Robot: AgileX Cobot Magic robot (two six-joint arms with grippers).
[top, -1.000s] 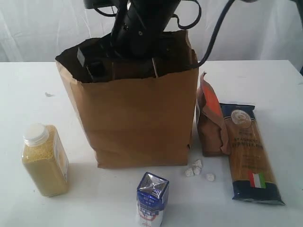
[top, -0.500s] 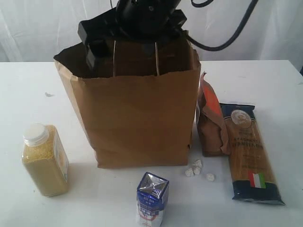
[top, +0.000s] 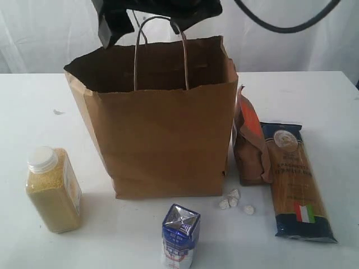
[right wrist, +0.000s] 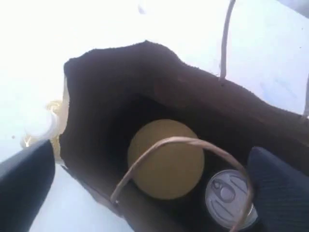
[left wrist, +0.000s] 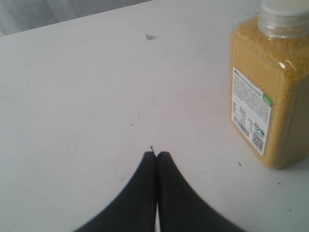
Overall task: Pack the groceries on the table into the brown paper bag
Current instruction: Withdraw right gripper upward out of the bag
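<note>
The brown paper bag (top: 162, 140) stands upright mid-table with its mouth open. Inside it I see a tan-lidded wide jar (right wrist: 166, 159) and a pull-tab metal can side by side on the bottom. My right gripper (top: 160, 14) hangs open and empty above the bag's mouth, its fingers (right wrist: 24, 183) spread either side of a cord handle (right wrist: 178, 142). On the table (top: 33, 101) stand the yellow-grain bottle (top: 53, 190) at left, the blue-white carton (top: 180, 235) in front, the brown pouch (top: 249, 140) and the spaghetti pack (top: 297, 179) at right. My left gripper (left wrist: 156, 154) is shut, empty, beside the bottle (left wrist: 270, 87).
A few small white lumps (top: 233, 202) lie by the bag's front right corner. A small mark (top: 58, 112) sits on the tabletop left of the bag. A black cable (top: 286, 22) loops above the bag at the back. White curtains close off the rear.
My right gripper has risen out of the bag's mouth to above its rim, still open and empty. The bag's handle now stands free. Nothing on the table has moved.
</note>
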